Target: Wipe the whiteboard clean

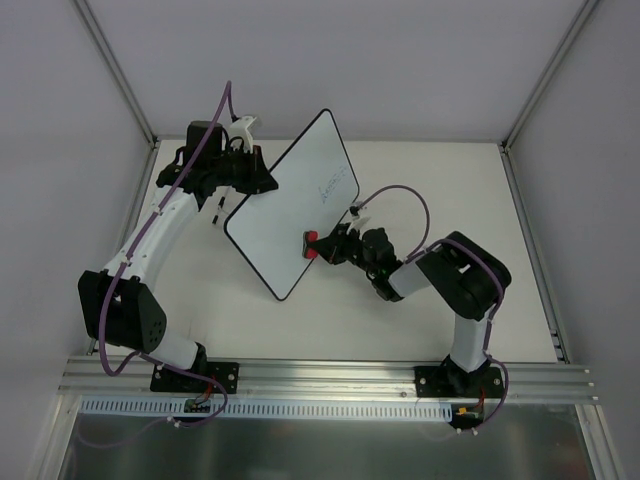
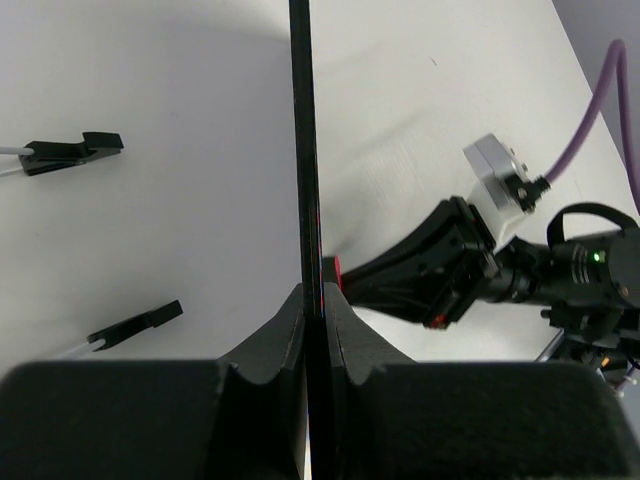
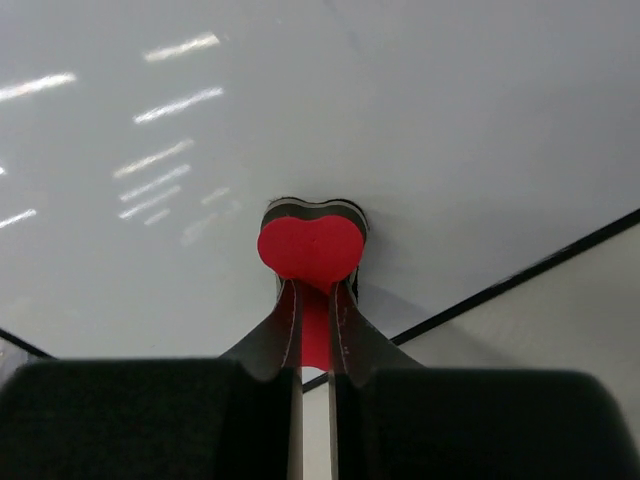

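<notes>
Now the whiteboard (image 1: pixel 285 200) is not lying flat. It is tipped up over the middle of the tabletop (image 1: pixel 440 180), with its white writing face turned towards the right arm. From above, its long axis runs on a diagonal, from the near left up to the far right. One rounded corner points towards the back wall and the opposite one towards the arm bases. I cannot tell whether that near corner touches the tabletop. A small patch of blue handwriting (image 1: pixel 335 185) sits near the far right edge of the face.

The left gripper (image 1: pixel 262 183) is clamped on the board's upper left long edge. In its wrist view the board shows edge-on, as a thin black line running straight away between the pinched fingers (image 2: pixel 285 325).

The right gripper (image 1: pixel 328 245) comes in from the other side, closed tight on a small red eraser (image 1: pixel 311 245). The eraser's lobed end is pressed flat against the white face, close to the black rim (image 3: pixel 520 275) of the lower long edge and well apart from the handwriting.
</notes>
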Controlling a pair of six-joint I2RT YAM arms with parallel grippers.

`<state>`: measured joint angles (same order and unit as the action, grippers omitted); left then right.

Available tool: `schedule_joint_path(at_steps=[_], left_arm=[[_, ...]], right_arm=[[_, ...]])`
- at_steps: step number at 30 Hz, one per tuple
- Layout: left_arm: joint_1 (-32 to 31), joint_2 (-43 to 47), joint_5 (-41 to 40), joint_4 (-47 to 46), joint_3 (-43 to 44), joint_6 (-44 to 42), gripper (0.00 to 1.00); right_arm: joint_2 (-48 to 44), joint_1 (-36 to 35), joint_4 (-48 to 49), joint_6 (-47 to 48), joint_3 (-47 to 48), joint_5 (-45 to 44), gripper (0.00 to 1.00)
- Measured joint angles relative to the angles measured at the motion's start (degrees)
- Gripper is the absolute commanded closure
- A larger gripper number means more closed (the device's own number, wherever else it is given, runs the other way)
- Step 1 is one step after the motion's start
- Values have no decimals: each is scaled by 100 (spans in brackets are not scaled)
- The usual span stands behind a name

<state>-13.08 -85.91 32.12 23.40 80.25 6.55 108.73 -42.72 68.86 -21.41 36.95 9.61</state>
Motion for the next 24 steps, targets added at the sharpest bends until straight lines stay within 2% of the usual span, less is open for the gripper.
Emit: schedule_joint_path(at_steps=[8,15,24], left_arm=[[-7,11,81,0,-57,2,100],[4,52,-31,-4,-72,17,100],[7,57,-114,-4,-74,24,100]], right_arm=[[-20,616,-549,31,339,-13,100],[-103,693,-1064,157,1165,-11,99],[-107,695,-1239,153,1681,-13,100]])
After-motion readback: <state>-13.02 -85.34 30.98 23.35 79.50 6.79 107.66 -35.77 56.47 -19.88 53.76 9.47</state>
